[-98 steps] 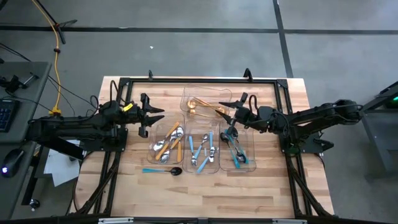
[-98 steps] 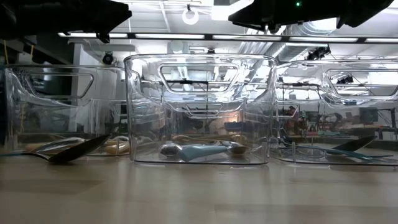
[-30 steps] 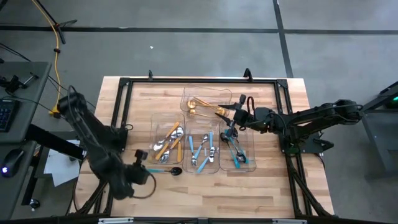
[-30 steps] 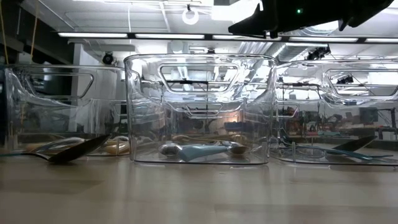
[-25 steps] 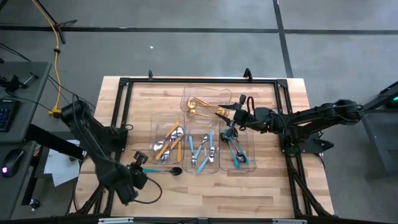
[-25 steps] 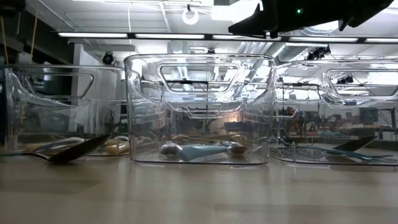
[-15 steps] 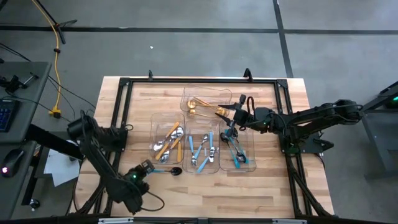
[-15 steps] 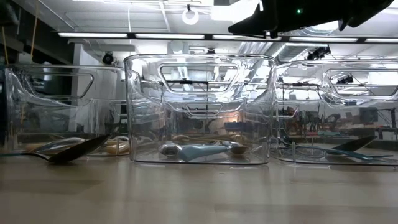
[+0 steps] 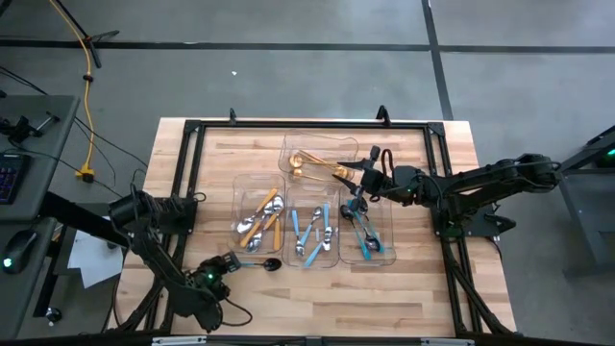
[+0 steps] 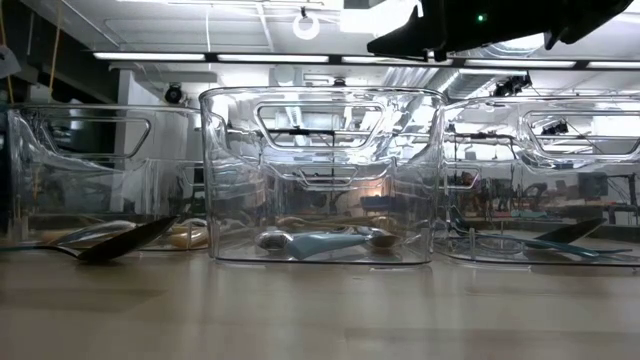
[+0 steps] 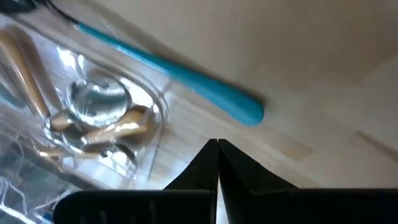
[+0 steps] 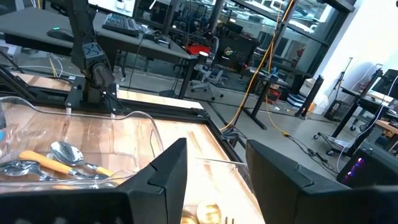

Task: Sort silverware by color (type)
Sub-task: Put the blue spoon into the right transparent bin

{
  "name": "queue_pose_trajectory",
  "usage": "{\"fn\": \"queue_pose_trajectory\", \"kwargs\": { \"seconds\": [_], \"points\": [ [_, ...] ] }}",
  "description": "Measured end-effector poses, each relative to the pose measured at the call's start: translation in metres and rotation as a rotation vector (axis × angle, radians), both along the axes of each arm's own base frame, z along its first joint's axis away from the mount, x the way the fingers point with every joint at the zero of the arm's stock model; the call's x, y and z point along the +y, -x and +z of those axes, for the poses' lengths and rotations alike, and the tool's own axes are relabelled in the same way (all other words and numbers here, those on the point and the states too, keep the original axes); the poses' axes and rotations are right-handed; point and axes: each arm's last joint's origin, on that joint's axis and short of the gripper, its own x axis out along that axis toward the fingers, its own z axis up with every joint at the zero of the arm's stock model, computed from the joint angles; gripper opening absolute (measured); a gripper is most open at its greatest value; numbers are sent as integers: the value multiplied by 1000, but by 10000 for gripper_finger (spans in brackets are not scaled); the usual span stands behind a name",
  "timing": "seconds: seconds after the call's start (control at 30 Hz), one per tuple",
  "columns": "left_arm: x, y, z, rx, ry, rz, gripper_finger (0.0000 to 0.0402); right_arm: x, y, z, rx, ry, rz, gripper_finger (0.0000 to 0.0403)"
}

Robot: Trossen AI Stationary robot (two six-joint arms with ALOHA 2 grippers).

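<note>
Left gripper: we see it low at about 7 o'clock on the surface, just beside the handle end of the loose spoon; its jaws are clenched with nothing between them.
Right gripper: it hangs at about 1 o'clock over the rear tray and the right front tray; its jaws are spread apart, gripping nothing.
Teal-handled spoon: lies flat on the bare surface at 7 o'clock, in front of the left front tray.
Orange-handled silverware: in the left front tray.
Light-blue-handled silverware: in the middle front tray.
Dark teal-handled pieces: in the right front tray.
Gold silverware: in the rear tray at 12 o'clock.
</note>
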Motion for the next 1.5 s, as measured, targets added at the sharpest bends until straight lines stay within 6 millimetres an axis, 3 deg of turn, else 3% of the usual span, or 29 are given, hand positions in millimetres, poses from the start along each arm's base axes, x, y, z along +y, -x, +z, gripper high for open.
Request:
{"fn": "queue_pose_trajectory", "kwargs": {
  "seconds": [0.47,0.87,1.5],
  "points": [
    [-20,1,12,34,19,-203,0,0,0,0,0,0,0,149],
    [-7,-9,-5,81,-51,-391,0,0,0,0,-1,0,1,149],
    [1,-26,-20,117,-70,-353,0,0,0,0,-2,0,0,149]
  ]
}}
